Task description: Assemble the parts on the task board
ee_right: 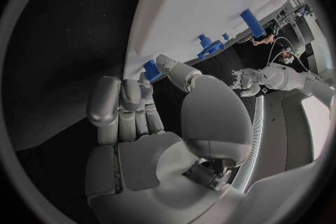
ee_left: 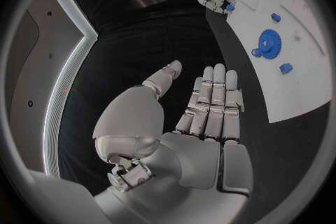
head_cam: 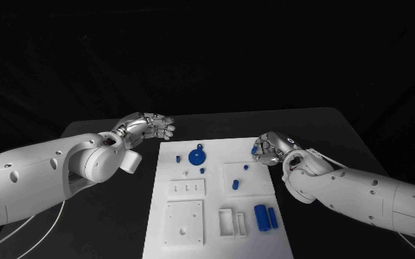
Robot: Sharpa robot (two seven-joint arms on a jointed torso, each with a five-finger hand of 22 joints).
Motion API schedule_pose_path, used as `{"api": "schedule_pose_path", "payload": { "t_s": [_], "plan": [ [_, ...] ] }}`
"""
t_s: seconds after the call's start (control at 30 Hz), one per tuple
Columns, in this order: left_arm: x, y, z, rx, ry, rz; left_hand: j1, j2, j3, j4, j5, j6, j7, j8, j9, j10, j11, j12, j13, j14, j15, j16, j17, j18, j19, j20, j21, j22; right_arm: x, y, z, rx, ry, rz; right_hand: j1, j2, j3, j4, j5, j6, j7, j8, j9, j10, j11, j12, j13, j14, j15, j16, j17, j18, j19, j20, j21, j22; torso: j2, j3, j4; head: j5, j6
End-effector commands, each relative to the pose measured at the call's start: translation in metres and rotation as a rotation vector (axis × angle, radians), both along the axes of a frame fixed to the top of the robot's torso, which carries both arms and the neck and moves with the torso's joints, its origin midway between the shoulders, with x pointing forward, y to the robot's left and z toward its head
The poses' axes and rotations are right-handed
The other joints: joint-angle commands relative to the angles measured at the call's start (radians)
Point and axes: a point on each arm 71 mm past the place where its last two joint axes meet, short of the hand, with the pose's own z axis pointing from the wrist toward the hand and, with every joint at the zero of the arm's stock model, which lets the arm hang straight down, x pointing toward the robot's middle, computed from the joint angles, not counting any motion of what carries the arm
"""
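The white task board [head_cam: 259, 181] lies in the middle of the black table. On it sit a blue gear [head_cam: 198, 156], small blue pegs [head_cam: 234, 183] and two blue cylinders [head_cam: 266, 217] near the front. My right hand [head_cam: 272, 149] hovers at the board's far right edge and pinches a small blue part [head_cam: 255, 150] between thumb and fingers; the right wrist view shows that part [ee_right: 152, 70] at the thumb tip. My left hand [head_cam: 147, 128] hangs over the table just beyond the board's far left corner, fingers straight and apart, holding nothing [ee_left: 210, 106].
White recessed plates [head_cam: 184, 222] and slotted blocks [head_cam: 226, 222] take up the board's near half. Bare black table [head_cam: 104, 235] lies on either side of the board. A thin white cable [head_cam: 35, 230] runs under my left arm.
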Motion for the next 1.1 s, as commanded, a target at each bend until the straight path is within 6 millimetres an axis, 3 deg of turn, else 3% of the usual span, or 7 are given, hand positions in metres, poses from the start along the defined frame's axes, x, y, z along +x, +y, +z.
{"api": "schedule_pose_path", "payload": {
  "t_s": [0.03,0.67,1.1],
  "plan": [
    [-0.0006,-0.0024,0.0008,-0.004,-0.004,-0.02,-0.007,0.0,0.002,-0.004,0.006,-0.006,0.027,-0.006,0.001,-0.002,0.004,-0.005,-0.001,0.002,0.002,-0.005,0.001,0.016,-0.009,0.0,0.004,0.014,-0.0001,0.0025,-0.0013,0.002,0.015,0.023,-0.003,-0.009,-0.004,-0.003,0.001,-0.024,0.018,-0.004,-0.001,0.001,0.009,-0.006,0.002,-0.002,0.008,-0.005,0.002,0.205,0.028,0.002,-0.005,0.003,0.0,0.0003,0.0,0.0,-0.001],
    [-0.0004,-0.0015,0.0008,-0.003,-0.004,-0.016,-0.006,0.0,0.003,-0.005,0.006,-0.007,0.027,-0.007,0.001,-0.002,0.005,-0.006,-0.001,0.002,0.002,-0.005,0.002,0.016,-0.009,0.0,0.004,0.014,0.0,0.0033,-0.0015,0.022,0.019,0.045,0.001,0.002,-0.008,-0.016,0.003,0.003,0.014,0.003,0.002,0.002,0.006,-0.007,0.01,-0.001,0.006,-0.008,0.007,0.204,0.027,0.003,-0.004,0.006,0.001,-0.0002,0.0007,0.0,-0.002],
    [-0.0005,-0.0013,0.0006,-0.002,-0.002,-0.016,-0.006,0.001,0.003,-0.004,0.006,-0.007,0.027,-0.007,0.001,-0.002,0.005,-0.006,-0.001,0.002,0.002,-0.005,0.002,0.016,-0.009,0.0,0.004,0.014,0.0015,0.002,-0.0011,0.016,0.007,0.036,0.004,0.029,0.008,-0.02,0.0,0.065,-0.005,0.027,0.012,0.007,-0.012,-0.013,0.017,0.0,-0.01,-0.012,0.013,0.203,0.027,-0.009,-0.002,0.011,0.0,0.001,0.0003,0.001,-0.004]
  ]
}}
